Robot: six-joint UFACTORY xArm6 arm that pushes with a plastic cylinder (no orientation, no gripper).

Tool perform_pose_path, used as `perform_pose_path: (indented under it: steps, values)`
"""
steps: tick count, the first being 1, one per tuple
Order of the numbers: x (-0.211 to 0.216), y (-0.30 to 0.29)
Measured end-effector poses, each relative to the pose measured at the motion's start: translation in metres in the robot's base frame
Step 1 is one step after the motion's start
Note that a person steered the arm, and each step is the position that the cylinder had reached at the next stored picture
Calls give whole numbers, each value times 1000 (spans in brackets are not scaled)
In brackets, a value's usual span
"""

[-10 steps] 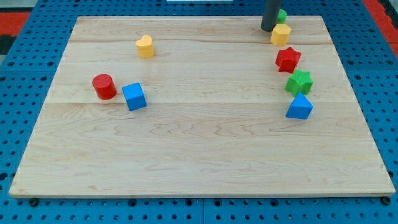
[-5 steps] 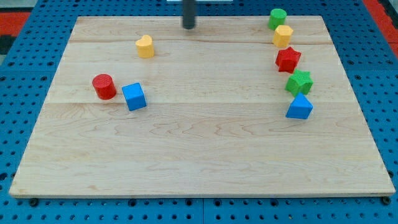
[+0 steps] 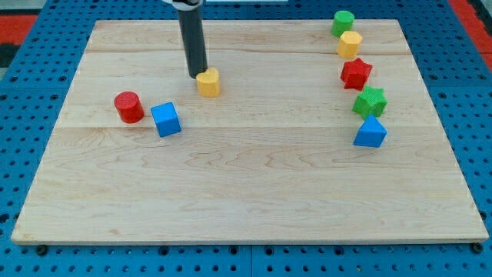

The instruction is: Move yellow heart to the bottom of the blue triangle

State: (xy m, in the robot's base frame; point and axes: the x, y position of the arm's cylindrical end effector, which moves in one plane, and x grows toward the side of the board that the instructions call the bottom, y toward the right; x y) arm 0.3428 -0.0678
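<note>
The step in hand was the push of the yellow heart [image 3: 207, 82] across the tabletop [image 3: 246, 192] toward the blue triangle [image 3: 370, 132]. The tip [image 3: 197, 75] rested against the heart's upper-left side, touching or very nearly touching it. This placement suited a push toward the view's right and bottom.

The yellow heart lay in the upper middle-left part of the tabletop, well apart from the blue triangle, which sat near the view's right edge at about mid-height. The triangle was the lowest block of a column: green cylinder [image 3: 343, 22], yellow hexagon-like block [image 3: 349, 44], red star [image 3: 356, 74] and green star [image 3: 370, 101], the last just above the triangle and close to it. The goal spot, below the triangle, was bare wood. By this judgement the task was at an early stage, with most of the travel not yet done.

The next move called for a long diagonal push to the view's lower right, ending under the triangle. The path had to pass below the triangle's level before closing in, so that the heart did not strike the triangle or the green star. The heart's rounded form could let it slip off the tip, so the push line had to run through its middle.

The rod [image 3: 191, 38] stood nearly upright, entering from the view's top. The arm carried no pincer, so there was nothing to spread or press together.

A red cylinder [image 3: 128, 107] and a blue cube [image 3: 166, 119] lay at the view's left, clear of the intended path.
</note>
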Motion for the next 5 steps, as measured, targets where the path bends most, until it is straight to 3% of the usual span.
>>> perform_pose_path:
  steps: [2,5]
  values:
    - [44,56]
    - [119,59]
